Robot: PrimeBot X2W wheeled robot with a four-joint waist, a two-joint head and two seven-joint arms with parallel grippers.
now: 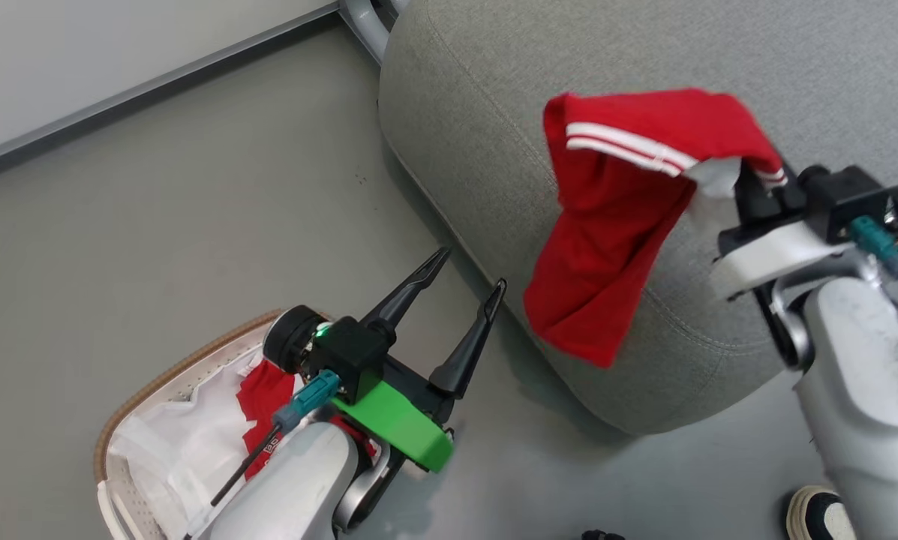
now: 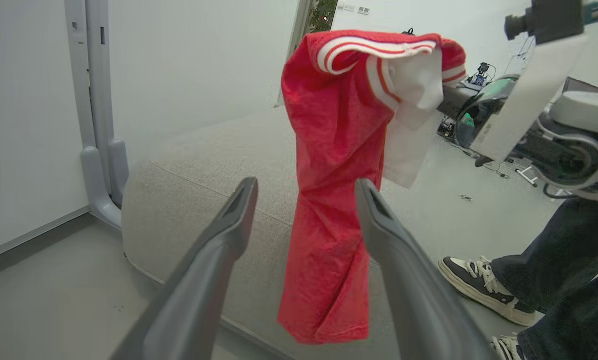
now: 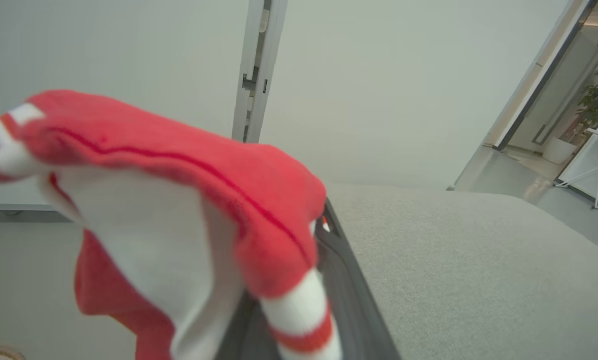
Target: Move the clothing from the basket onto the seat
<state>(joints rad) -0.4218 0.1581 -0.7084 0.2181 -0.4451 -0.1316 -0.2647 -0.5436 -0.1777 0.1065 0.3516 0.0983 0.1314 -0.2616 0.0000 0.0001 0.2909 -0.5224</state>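
Clothing is partway across, by my reckoning: one red garment (image 1: 606,225) hangs clamped in the closed fingers of the right gripper (image 1: 752,191), dangling beside the rounded edge of the seat (image 1: 494,90), not yet laid on it; more red clothing (image 1: 265,394) lies in the basket (image 1: 156,375) on the floor; the left gripper (image 1: 473,271) hovers above it, fingers wide apart, empty.

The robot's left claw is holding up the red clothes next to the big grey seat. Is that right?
Not quite. It is the right claw that is holding up the red clothes next to the big grey seat. The head view shows this. There the left claw is open with nothing in it, down by the basket.
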